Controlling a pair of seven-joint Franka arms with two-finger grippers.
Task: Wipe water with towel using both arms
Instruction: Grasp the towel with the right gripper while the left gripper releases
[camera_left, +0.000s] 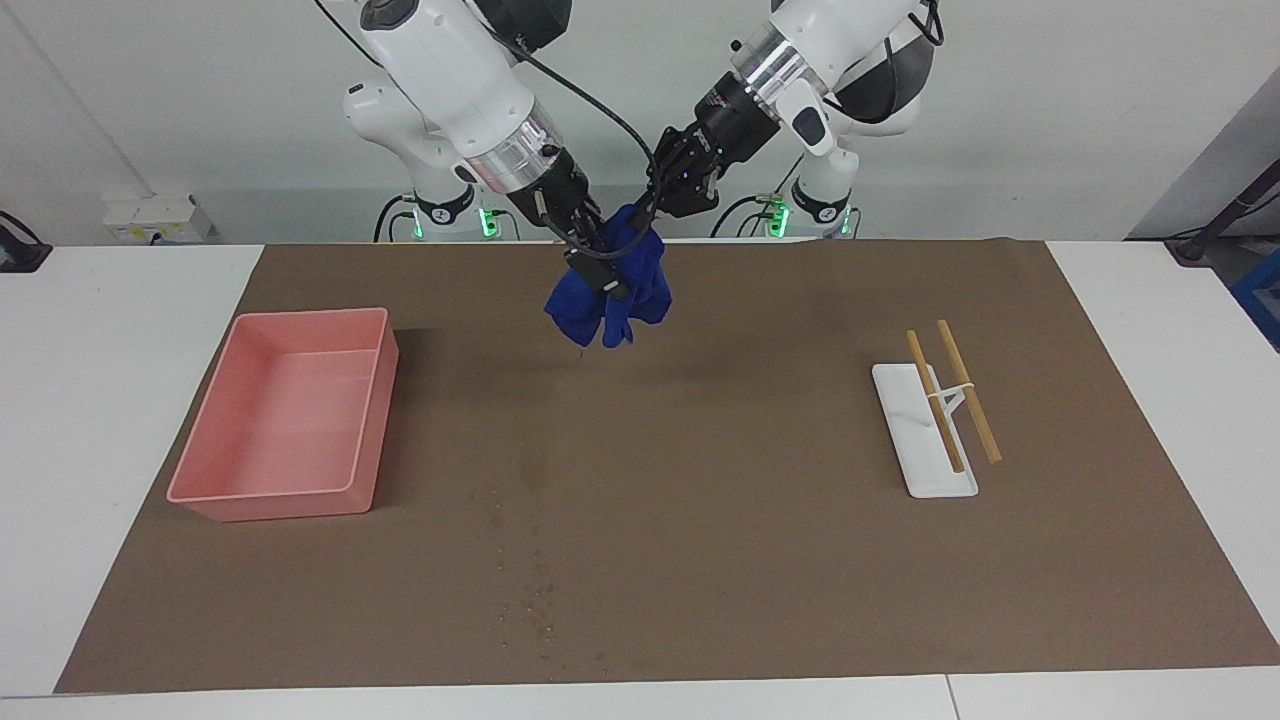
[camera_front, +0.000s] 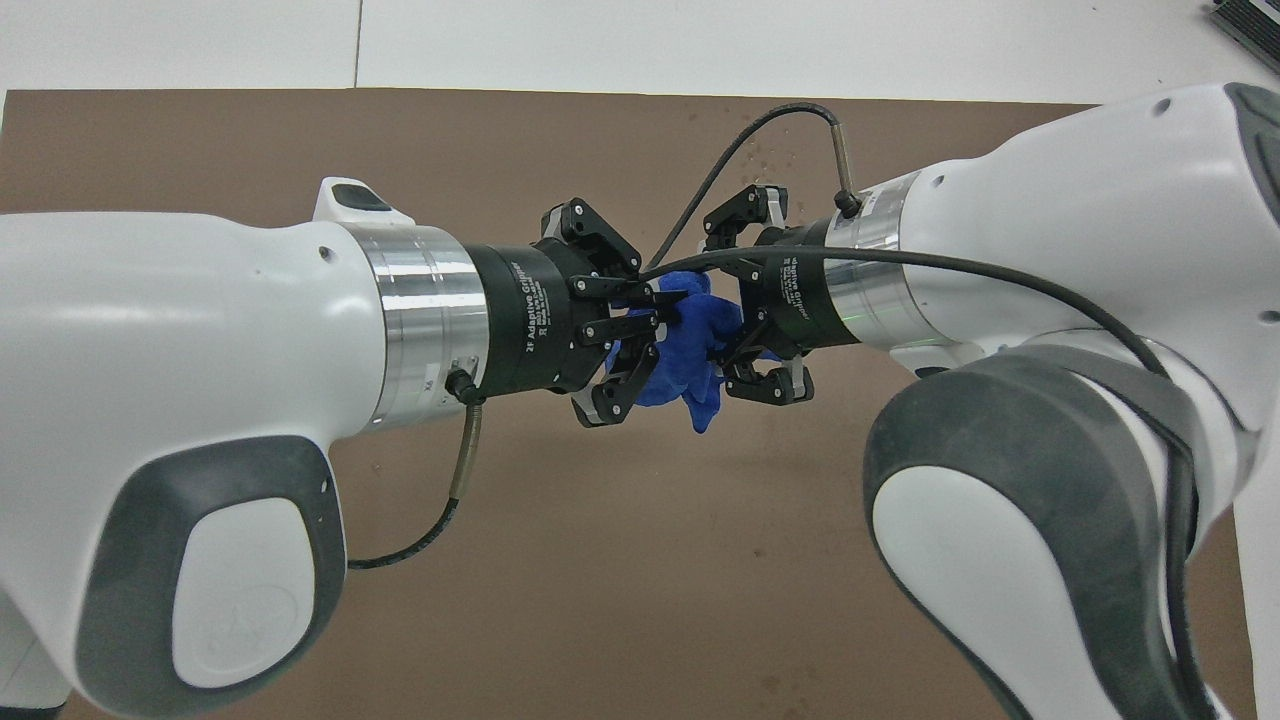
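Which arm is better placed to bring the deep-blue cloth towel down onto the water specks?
Probably the right. The right gripper and left gripper meet at the deep-blue cloth towel above the brown paper, but the tiny dark water specks lie slightly toward the right arm's end.

towel: deep-blue, bunched, hanging mid-air | water: tiny dark specks on brown paper

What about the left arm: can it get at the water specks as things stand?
Probably yes: nothing lies over the water, farther from the robots than the towel. The left gripper is up at the towel, which the right gripper is closing on.
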